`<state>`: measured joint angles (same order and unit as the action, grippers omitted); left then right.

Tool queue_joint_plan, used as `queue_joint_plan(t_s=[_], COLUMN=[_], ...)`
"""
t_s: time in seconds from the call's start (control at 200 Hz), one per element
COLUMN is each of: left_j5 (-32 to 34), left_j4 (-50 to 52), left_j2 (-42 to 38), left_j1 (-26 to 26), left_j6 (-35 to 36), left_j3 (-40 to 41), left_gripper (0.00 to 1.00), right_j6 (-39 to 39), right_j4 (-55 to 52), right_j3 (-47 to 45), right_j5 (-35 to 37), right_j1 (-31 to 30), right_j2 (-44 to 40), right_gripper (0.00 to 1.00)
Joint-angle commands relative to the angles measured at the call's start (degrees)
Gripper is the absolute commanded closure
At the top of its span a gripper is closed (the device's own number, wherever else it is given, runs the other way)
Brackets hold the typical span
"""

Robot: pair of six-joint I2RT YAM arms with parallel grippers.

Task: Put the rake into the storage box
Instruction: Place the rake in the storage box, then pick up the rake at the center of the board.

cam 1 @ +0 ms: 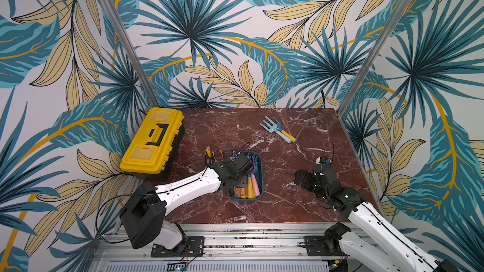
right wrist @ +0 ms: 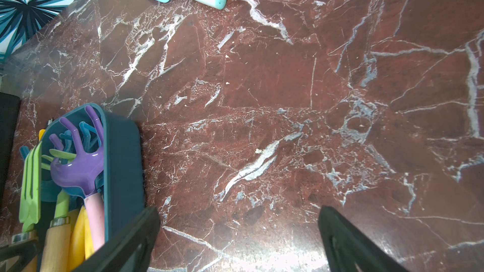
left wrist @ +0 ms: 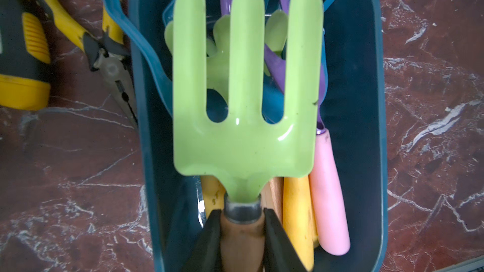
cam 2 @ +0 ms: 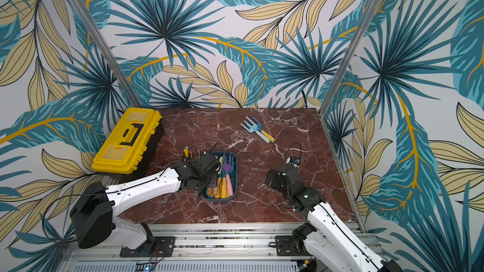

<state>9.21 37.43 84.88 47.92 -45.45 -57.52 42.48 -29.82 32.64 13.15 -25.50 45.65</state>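
Green-headed rake point(left wrist: 246, 139), pinched at its wooden handle by the left tool point(left wrist: 242, 215), hangs directly over the teal storage box point(left wrist: 361, 74) toward the surface's point(right wrist: 262, 74) front edge, its long axis matching the box's, while the right tool point(right wrist: 238, 210) gapes empty, farther off.

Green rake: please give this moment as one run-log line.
left claw: shut on green rake | green rake: over storage box | right claw: open, empty
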Motion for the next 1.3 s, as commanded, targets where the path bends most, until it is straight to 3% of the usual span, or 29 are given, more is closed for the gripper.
queue_joint_plan(t_s=[0.0, 0.2, 0.305, 0.431, 0.661, 0.821, 1.092, 1.297], left_j5=[-1.5, -1.3, -0.3, 0.8, 0.9, 3.3, 5.8, 9.2], left_j4=[-2.1, -2.4, -0.5, 1.4, 2.0, -3.5, -15.5, -25.6], left_j2=[0.8, 0.2, -1.2, -2.6, -6.5, -7.5, -4.1, -6.6], left_j1=[-0.4, -0.5, -0.4, -0.6, -2.0, -4.1, -7.8, -9.2], left_j6=[1.6, 1.4, 2.2, 4.0, 8.0, 13.6, 22.3, 25.4], left_j3=[1.1, 1.8, -0.2, -2.3, -4.1, -4.8, -7.3, 0.0], left_gripper=[0.92, 0.69, 0.43, 0.25, 0.15, 0.0, 0.0, 0.0], right_j6=[0.8, 0.4, -0.2, -0.3, -2.3, -8.5, -18.0, -20.7], right_j4=[1.1, 0.9, 0.9, 0.7, 0.1, 1.0, 1.4, 0.5], right_j3=[0.2, 0.4, 0.6, 1.7, 4.6, 11.1, 28.7, 44.8], right_j5=[-0.7, -0.6, -0.3, -0.3, 0.7, 4.5, 3.2, -4.4], right_j1=[0.1, 0.1, 0.1, 0.1, 0.1, 0.3, 2.6, 6.5], right_j2=[0.4, 0.6, 0.8, 1.5, 2.8, 8.1, 27.5, 46.0], right_gripper=[0.01, 0.01, 0.01, 0.01, 0.01, 0.01, 0.01, 0.04])
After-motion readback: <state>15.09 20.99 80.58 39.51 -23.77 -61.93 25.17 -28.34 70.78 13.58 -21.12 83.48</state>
